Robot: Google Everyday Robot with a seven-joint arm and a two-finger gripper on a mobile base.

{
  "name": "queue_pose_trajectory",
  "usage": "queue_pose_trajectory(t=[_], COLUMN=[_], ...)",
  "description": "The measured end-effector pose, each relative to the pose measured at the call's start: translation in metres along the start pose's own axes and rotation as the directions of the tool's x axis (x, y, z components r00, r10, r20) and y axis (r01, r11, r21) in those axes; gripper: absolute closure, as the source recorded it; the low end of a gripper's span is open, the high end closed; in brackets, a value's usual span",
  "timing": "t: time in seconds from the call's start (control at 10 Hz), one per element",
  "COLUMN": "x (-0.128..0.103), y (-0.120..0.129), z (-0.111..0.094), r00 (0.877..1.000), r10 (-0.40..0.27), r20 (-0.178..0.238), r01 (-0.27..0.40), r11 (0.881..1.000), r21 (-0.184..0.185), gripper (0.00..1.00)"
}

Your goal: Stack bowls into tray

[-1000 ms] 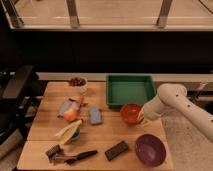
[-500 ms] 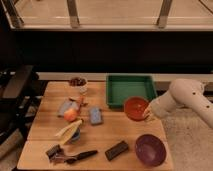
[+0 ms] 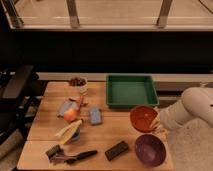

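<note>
The red-orange bowl (image 3: 143, 118) hangs tilted well above the table's right side, in front of the green tray (image 3: 131, 91). My gripper (image 3: 158, 123) reaches in from the right on a white arm (image 3: 192, 109) and is starting to open at the bowl's right rim. The purple bowl (image 3: 149, 149) sits upright on the table directly below the red one, near the front right corner. The tray stands at the back right of the table with nothing in it.
On the wooden table (image 3: 50, 102) lie a white cup (image 3: 77, 83) with dark contents, a blue sponge (image 3: 95, 116), an orange fruit (image 3: 70, 115), a yellow item (image 3: 68, 131), a black block (image 3: 116, 150) and a black-handled tool (image 3: 75, 156). A dark chair (image 3: 15, 95) stands at left.
The red bowl rose off the table in the gripper, then shifted right and toward the front, ending above the purple bowl. The arm drew back to the right.
</note>
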Motion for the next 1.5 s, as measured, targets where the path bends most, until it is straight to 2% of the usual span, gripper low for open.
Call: queue_pose_trajectory(t=[0.1, 0.3, 0.6, 0.9, 1.5], x=[-0.002, -0.003, -0.013, -0.019, -0.019], y=[0.012, 0.026, 0.047, 0.057, 0.058], z=[0.000, 0.003, 0.016, 0.022, 0.022], r00=[1.000, 0.997, 0.987, 0.975, 0.974], r10=[0.028, 0.075, 0.134, 0.182, 0.184], r20=[0.008, 0.026, 0.084, 0.130, 0.131], r01=[-0.028, -0.074, -0.123, -0.156, -0.157], r11=[0.999, 0.996, 0.984, 0.970, 0.969], r21=[-0.025, -0.059, -0.127, -0.189, -0.189], gripper=[0.67, 0.49, 0.22, 0.20, 0.20])
